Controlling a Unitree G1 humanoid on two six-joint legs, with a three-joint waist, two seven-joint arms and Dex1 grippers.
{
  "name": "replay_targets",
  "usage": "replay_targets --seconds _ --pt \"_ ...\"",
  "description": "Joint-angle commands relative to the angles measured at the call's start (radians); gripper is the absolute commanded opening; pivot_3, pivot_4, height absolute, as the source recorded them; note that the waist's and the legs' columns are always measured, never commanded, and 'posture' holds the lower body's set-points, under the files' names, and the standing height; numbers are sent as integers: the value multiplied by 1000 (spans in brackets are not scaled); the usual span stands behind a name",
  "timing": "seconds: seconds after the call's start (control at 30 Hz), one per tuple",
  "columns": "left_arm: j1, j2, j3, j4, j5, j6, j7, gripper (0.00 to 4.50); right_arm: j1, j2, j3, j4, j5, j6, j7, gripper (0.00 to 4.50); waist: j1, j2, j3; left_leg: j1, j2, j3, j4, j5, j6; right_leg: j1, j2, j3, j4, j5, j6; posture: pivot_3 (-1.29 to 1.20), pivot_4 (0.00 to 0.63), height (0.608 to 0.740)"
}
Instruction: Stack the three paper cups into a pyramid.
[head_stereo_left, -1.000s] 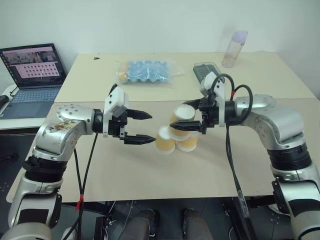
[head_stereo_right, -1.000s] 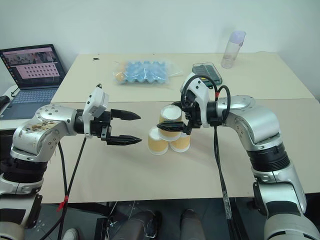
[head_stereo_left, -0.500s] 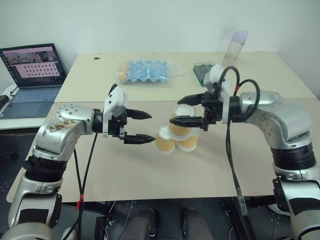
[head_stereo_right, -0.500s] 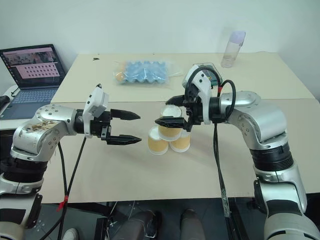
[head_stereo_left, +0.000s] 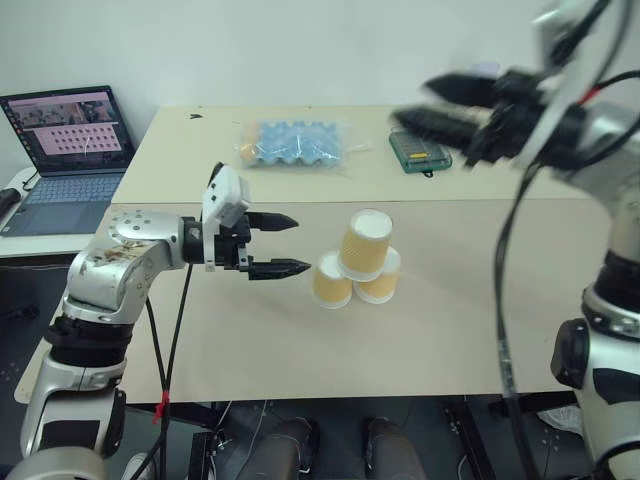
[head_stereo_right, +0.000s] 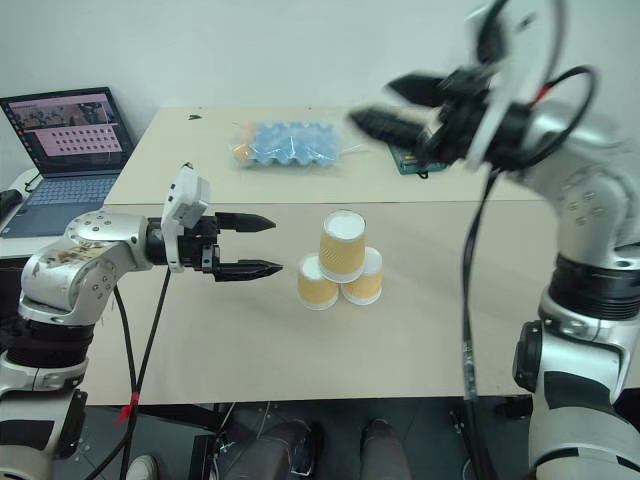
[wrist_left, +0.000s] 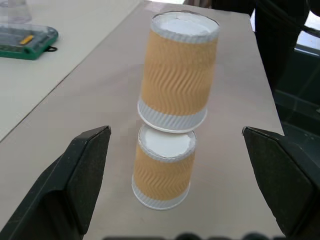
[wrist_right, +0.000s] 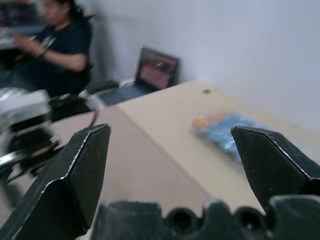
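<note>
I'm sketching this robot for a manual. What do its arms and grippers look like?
Silver-grey jointed arms with black bands, black cables looped alongside. The left gripper and right gripper each have two black pointed fingers; the left one carries a white block at its wrist, and its cable bears a red tie.

Arms: rounded silver-grey shells, black joint bands. Left forearm shell scuffed, brownish wear. White block at each wrist. Left gripper (head_stereo_left: 283, 243) and right gripper (head_stereo_right: 385, 104): black tapered fingers. Loose black cables along both arms; red tag on left cable.
</note>
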Motion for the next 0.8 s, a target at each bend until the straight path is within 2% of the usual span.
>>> replay_targets --seconds 0.03,0.23,0.33,0.47,0.6,0.8 --pt "69 -70 157 -109 -21 50 244 4500 112 -30 -184 -6 -66 -48 -160 4485 4 -1 0 0 0 0 0 1 -2 0 0 0 0 0 0 0 150 740" --pt "193 -241 342 -206 63 65 667 4500 380 -30 -249 -27 -260 -146 -366 4485 2 -1 -1 0 0 4 -2 5 -8 1 0 5 3 0 0 0 150 740" --pt "254 -332 385 -216 131 19 832 4500 518 -15 -196 3 -378 -235 -432 4485 0 -1 -3 1 2 6 -3 6 -9 2 0 7 3 1 -1 0 150 740" --pt "311 -382 385 -150 228 -108 927 4500 622 11 -104 83 -464 -399 -415 4485 -2 -1 -3 5 2 9 -4 6 -9 4 1 8 3 1 -2 0 150 740" --pt "358 -409 462 12 316 -316 1040 4500 674 104 -84 170 -495 -578 -441 4485 -1 -2 -3 11 5 13 -5 1 -2 9 3 10 2 3 -3 0 150 740" --pt "372 -404 518 169 335 -481 1093 4500 717 169 -72 231 -518 -718 -455 4485 1 -2 -4 14 6 13 -6 0 0 10 4 10 0 3 -2 0 150 740"
